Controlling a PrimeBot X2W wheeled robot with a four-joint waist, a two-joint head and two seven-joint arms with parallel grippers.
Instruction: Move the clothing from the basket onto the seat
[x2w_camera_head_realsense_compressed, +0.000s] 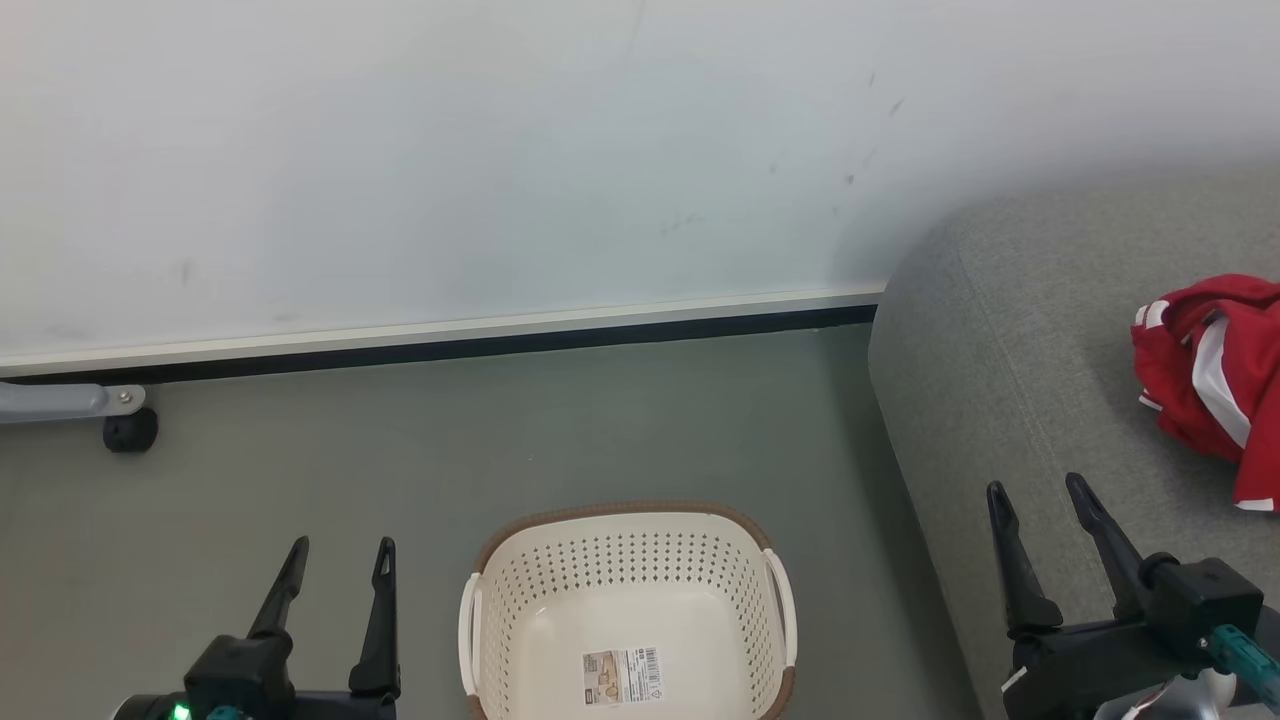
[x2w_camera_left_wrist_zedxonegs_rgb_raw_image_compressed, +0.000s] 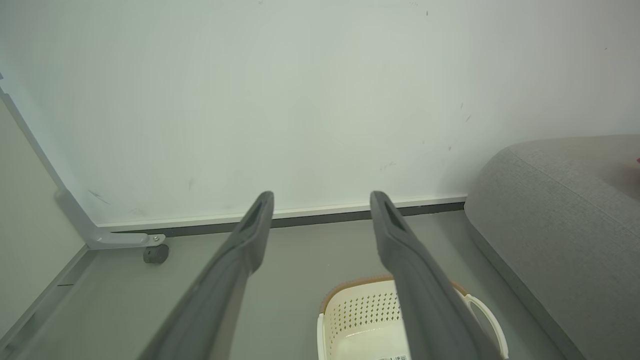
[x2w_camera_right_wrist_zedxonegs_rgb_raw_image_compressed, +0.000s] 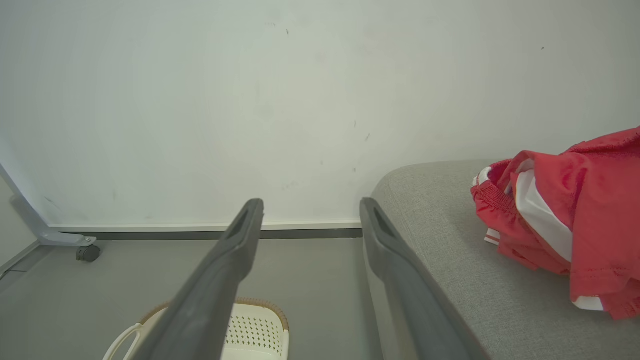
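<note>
The red, white-striped clothing is seen crumpled on the grey seat, ahead and right of the right gripper, whose fingers are spread around nothing. The left gripper is likewise spread, with the cream basket set on the grey floor to its right, before a white wall.

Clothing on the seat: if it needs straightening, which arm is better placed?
Right, probably. The right gripper is open over the seat, near the clothing; the left gripper is over the floor, left of the empty basket.
</note>
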